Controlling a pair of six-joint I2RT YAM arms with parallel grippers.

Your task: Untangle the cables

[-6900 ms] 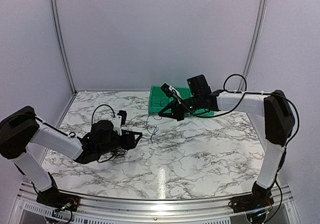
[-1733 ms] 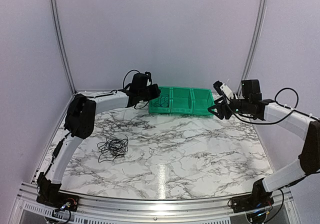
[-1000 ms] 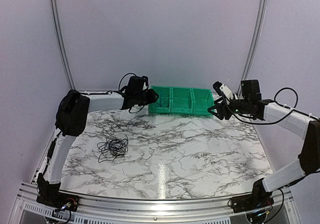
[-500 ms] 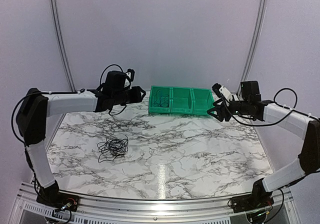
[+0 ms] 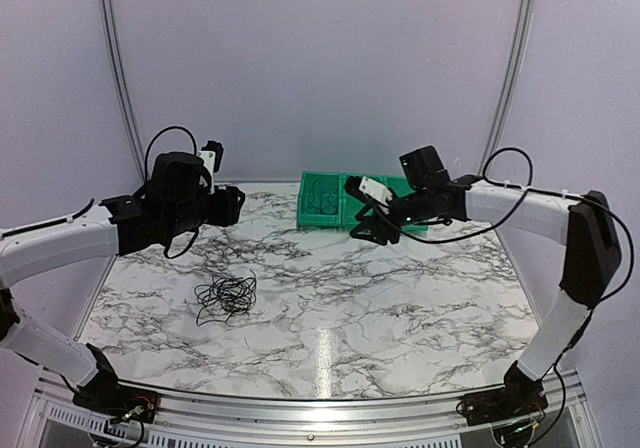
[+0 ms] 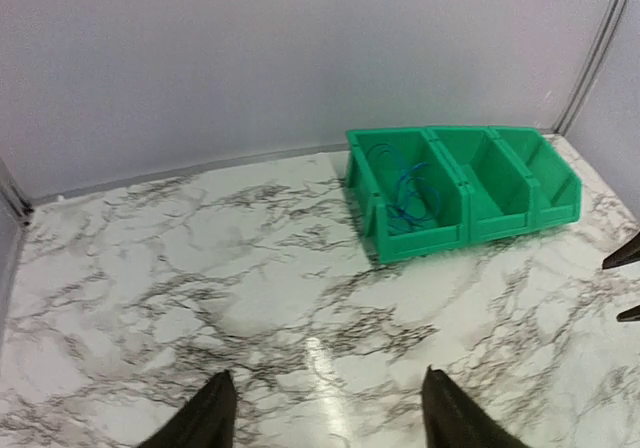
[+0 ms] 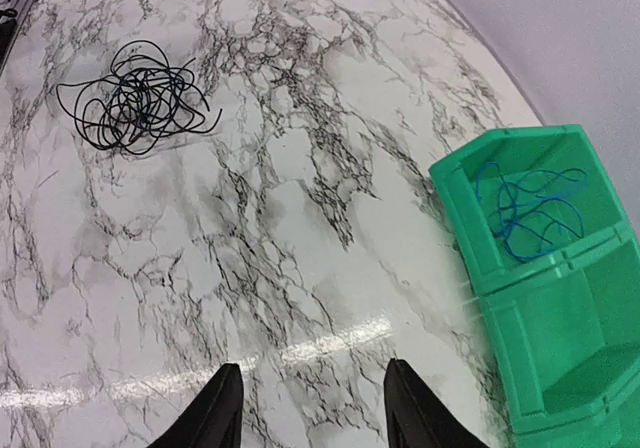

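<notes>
A tangle of thin black cables [image 5: 225, 296] lies on the marble table at the left; the right wrist view shows this tangle [image 7: 135, 98] at its top left. A blue cable [image 6: 405, 183] lies coiled in the leftmost of three joined green bins [image 5: 385, 218], and the right wrist view looks down on that cable [image 7: 530, 213]. My left gripper [image 5: 230, 206] hovers open above the back left of the table, well away from the tangle, with nothing between its fingers [image 6: 215, 413]. My right gripper [image 5: 362, 232] hangs open and empty just in front of the bins.
The bins [image 6: 560, 203] stand against the back wall; the two right compartments look empty. Metal frame posts [image 5: 118, 88] rise at both back corners. The right gripper's fingertips [image 6: 625, 255] show at the right edge of the left wrist view.
My left arm has swung left and back, away from the bins, and its jaws have opened wider. My right arm has moved left to the front of the bins, its jaws now much wider open.
</notes>
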